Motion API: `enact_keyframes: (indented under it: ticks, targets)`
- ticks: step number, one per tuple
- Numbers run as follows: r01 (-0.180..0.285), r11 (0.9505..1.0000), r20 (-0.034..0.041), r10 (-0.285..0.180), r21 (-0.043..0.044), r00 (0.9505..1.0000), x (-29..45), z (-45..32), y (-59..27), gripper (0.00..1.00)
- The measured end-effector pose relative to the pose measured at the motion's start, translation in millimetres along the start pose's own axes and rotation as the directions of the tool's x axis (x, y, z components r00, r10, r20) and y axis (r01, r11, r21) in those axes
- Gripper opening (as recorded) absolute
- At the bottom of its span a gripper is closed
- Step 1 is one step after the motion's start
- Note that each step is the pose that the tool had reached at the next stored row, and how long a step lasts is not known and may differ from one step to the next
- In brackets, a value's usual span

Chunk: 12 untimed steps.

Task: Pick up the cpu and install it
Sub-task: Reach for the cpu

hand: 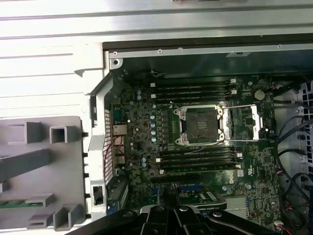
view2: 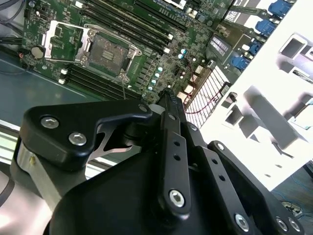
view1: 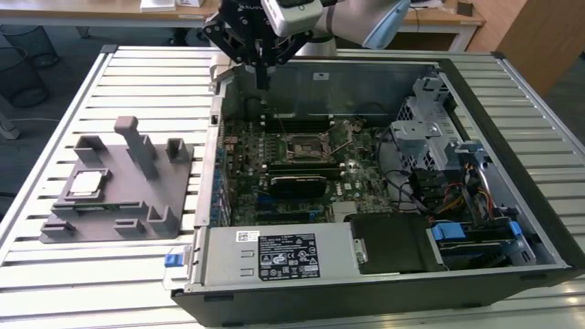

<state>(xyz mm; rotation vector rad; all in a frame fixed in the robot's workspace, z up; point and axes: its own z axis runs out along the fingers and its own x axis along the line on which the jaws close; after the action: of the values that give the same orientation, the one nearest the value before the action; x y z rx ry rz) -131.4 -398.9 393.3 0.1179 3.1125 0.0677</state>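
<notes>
One gripper (view1: 262,86) hovers clenched, empty, over the computer case (view1: 366,86). The cpu (view1: 87,183) lies well apart from it on the grey fixture (view1: 128,205).

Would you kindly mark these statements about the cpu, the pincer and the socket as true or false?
1. The cpu lies on the grey fixture. True.
2. The pincer grips the cpu. False: it hangs at the computer case's far edge, apart from the cpu.
3. The cpu socket is open and empty. True.
4. The fixture stands inside the case. False: it stands on the slatted table beside the case, at the exterior view's left.
</notes>
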Motion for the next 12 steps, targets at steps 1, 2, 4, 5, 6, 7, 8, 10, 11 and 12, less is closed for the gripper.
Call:
enact_keyframes:
  ticks: [1,2,4,5,6,7,8,10,11,12]
  targets:
    - [0.000,1.0000,0.0000,0.000,0.0000,1.0000,0.4,0.0,0.0,0.11]
    - [0.000,1.0000,0.0001,0.000,0.0000,1.0000,0.9,0.0,-0.1,0.11]
    - [0.000,1.0000,0.0000,0.000,0.0000,1.0000,1.9,0.0,-0.2,0.11]
    - [0.000,1.0000,0.0001,0.000,0.0000,1.0000,2.4,0.0,-0.2,0.11]
    - [0.000,1.0000,0.0001,0.000,0.0000,1.0000,2.9,0.0,-0.2,0.11]
    - [0.000,1.0000,0.0000,0.000,0.0000,1.0000,3.4,0.0,-0.3,0.11]
    - [0.000,1.0000,0.0000,0.000,0.0000,1.0000,3.9,0.0,-0.3,0.11]
    - [0.000,1.0000,0.0000,0.000,0.0000,1.0000,5.1,0.0,-0.4,0.11]
    - [0.000,1.0000,0.0000,0.000,0.0000,1.0000,5.7,0.0,-0.4,0.11]
    - [0.000,1.0000,0.0000,0.000,0.0000,1.0000,6.3,0.0,-0.5,0.11]
